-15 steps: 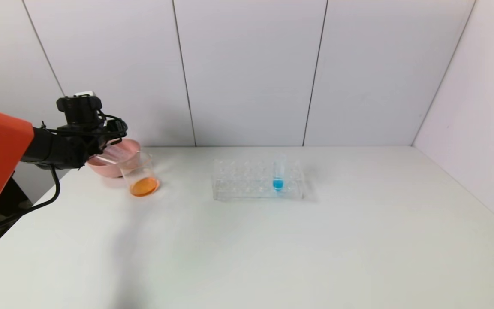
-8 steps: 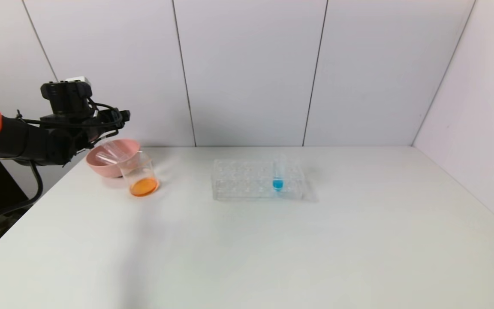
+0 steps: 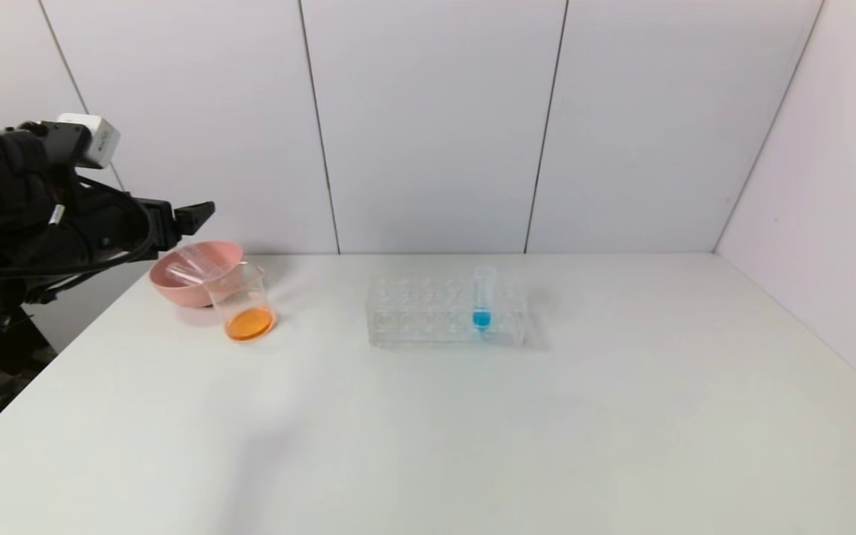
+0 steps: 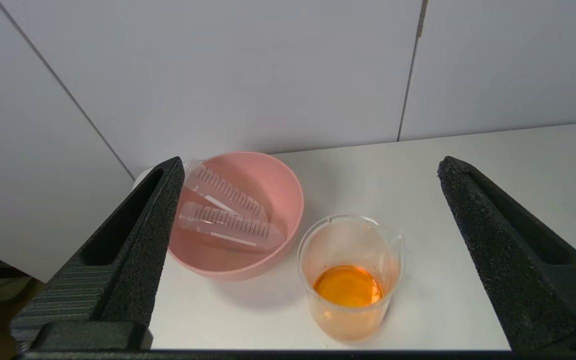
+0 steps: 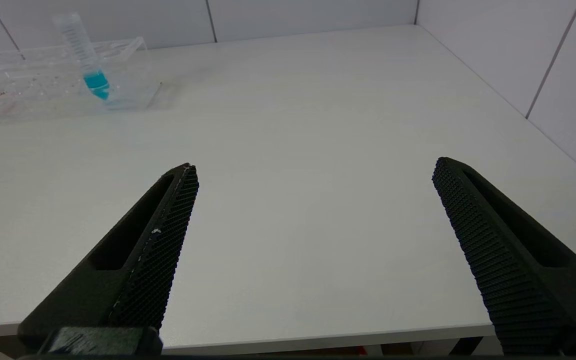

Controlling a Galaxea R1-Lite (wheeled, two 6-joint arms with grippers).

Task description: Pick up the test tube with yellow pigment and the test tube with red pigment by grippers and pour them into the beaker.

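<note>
The beaker (image 3: 244,301) stands at the table's far left with orange liquid in its bottom; it also shows in the left wrist view (image 4: 350,275). No tube with yellow or red liquid shows. Two empty clear tubes (image 4: 228,230) lie in the pink bowl (image 3: 175,292) just behind the beaker. My left gripper (image 3: 203,211) is open and empty, held above and to the left of the bowl, apart from it. In the left wrist view my left gripper (image 4: 310,165) stands wide open. My right gripper (image 5: 314,165) is open and empty over the table's front edge, out of the head view.
A clear tube rack (image 3: 428,312) stands at mid-table with one upright tube of blue liquid (image 3: 482,297); both show in the right wrist view, rack (image 5: 28,85) and blue tube (image 5: 85,55). Walls close the back and right sides.
My left gripper has drawn back to the left and upward, away from the bowl and beaker. The beaker, bowl, tubes and rack have not moved.
</note>
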